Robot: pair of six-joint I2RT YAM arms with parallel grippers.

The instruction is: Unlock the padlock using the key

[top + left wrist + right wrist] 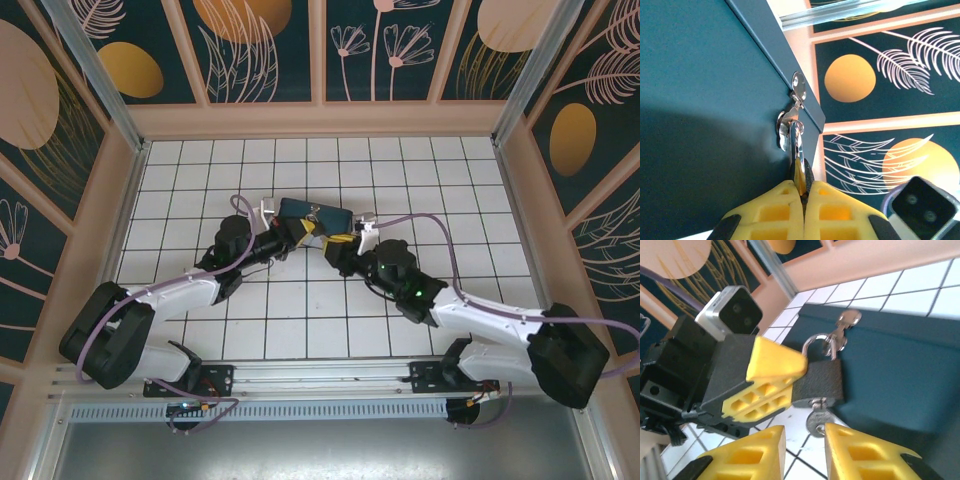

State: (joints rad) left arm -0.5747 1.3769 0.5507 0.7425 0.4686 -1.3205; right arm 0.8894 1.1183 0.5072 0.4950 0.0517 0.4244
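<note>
The small black padlock (822, 380) hangs by its thin shackle (815, 342) from the hasp (842, 327) of the blue tin (900, 375). My left gripper (799, 382) is shut on the padlock's body from the side. The dull-silver key (817, 421) sticks out of the padlock's underside. My right gripper (805, 440) is open below it, and the key's head sits between the fingers, close against the right-hand one (860, 452). In the left wrist view the yellow fingers (785, 210) pinch the padlock (809, 176) edge-on under the hasp (799, 85). From above, both grippers (305, 232) (338, 243) meet at the tin (320, 212).
The tin lies on the white tiled floor (300, 310) near the middle, with both arms converging on its near edge. Patterned walls (320, 50) close in the back and sides. The right wrist's camera housing (920, 205) sits close beside the left gripper.
</note>
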